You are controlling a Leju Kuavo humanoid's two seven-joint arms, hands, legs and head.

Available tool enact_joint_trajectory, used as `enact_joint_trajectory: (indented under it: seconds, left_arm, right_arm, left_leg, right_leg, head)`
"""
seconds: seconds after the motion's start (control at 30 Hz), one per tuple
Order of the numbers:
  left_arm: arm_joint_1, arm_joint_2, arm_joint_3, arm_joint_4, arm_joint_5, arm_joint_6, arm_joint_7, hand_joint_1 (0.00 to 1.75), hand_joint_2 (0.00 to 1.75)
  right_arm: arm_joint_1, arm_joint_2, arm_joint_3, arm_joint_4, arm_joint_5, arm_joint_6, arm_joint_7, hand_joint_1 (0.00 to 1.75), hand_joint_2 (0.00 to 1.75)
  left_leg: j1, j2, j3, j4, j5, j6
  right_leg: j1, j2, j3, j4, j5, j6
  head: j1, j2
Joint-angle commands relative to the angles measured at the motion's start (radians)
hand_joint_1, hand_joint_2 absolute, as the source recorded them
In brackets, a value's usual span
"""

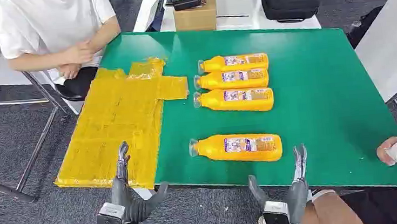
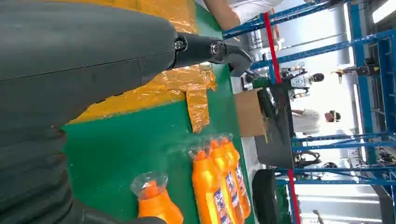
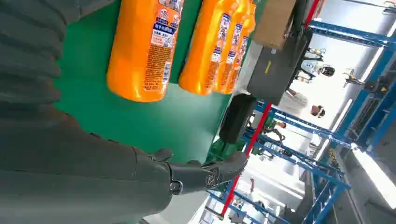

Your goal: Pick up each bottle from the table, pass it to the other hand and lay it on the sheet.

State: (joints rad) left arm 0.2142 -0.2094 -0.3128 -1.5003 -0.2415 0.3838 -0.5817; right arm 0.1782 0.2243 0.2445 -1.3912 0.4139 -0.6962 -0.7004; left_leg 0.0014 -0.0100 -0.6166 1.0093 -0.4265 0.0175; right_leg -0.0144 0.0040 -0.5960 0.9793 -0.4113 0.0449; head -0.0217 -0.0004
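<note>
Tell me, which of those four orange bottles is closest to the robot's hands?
The bottle lying alone near the table's front edge, between the left hand and right hand. The other three lie side by side in a tight row farther back.

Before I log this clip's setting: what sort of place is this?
Probably an industrial robot-testing hall: blue steel racking, another humanoid robot standing behind, and a green-topped work table with orange plastic bottles.
</note>
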Motion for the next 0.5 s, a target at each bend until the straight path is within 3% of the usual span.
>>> enact_joint_trajectory:
  seconds: [0.03, 0.3, 0.37, 0.4, 0.43, 0.5]
  left_arm:
    - [-0.015, 0.011, -0.008, 0.024, -0.004, 0.000, 0.009, 0.00, 1.75]
    - [-0.028, 0.009, -0.008, 0.027, 0.004, 0.005, 0.007, 0.00, 1.75]
    - [-0.022, 0.008, 0.005, 0.014, 0.009, 0.015, 0.001, 0.00, 1.75]
    - [-0.018, 0.007, 0.012, 0.009, 0.011, 0.015, -0.002, 0.00, 1.75]
    - [-0.012, 0.004, 0.022, 0.004, 0.010, 0.014, -0.003, 0.00, 1.75]
    - [-0.001, 0.002, 0.038, -0.006, 0.003, -0.008, -0.004, 0.00, 1.75]
  right_arm:
    - [-0.008, -0.002, -0.015, 0.007, 0.004, -0.002, 0.002, 0.00, 1.75]
    - [-0.019, -0.004, -0.032, 0.007, 0.022, -0.002, 0.002, 0.00, 1.75]
    - [-0.033, -0.041, 0.018, 0.048, -0.011, 0.003, 0.002, 0.00, 1.75]
    - [-0.050, -0.061, 0.029, 0.061, 0.033, 0.012, 0.036, 0.00, 1.75]
    - [-0.066, -0.100, 0.055, 0.071, 0.209, 0.024, 0.172, 0.00, 1.75]
    - [-0.086, -0.167, 0.069, 0.047, 0.364, 0.130, 0.328, 0.00, 1.75]
  left_leg:
    - [0.000, 0.000, 0.003, -0.001, -0.001, -0.001]
    - [0.001, 0.001, 0.005, 0.000, -0.002, -0.001]
    - [0.000, 0.000, 0.005, -0.001, -0.002, -0.001]
    - [0.001, 0.001, 0.004, -0.001, -0.002, -0.001]
    - [0.001, 0.001, 0.004, -0.001, -0.001, -0.001]
    - [0.001, 0.002, 0.004, -0.001, -0.001, -0.001]
  right_leg:
    - [0.001, -0.001, 0.003, -0.001, -0.001, -0.001]
    - [0.001, -0.001, 0.005, 0.000, -0.002, -0.002]
    - [0.001, -0.001, 0.005, -0.001, -0.002, -0.002]
    - [0.001, 0.000, 0.004, -0.001, -0.002, -0.002]
    - [0.001, 0.000, 0.004, -0.001, -0.001, -0.001]
    - [0.001, 0.001, 0.004, -0.002, 0.000, -0.001]
  head:
    - [0.000, 0.000]
    - [0.000, 0.000]
    - [0.000, 0.000]
    - [0.000, 0.000]
    - [0.000, 0.000]
    - [0.000, 0.000]
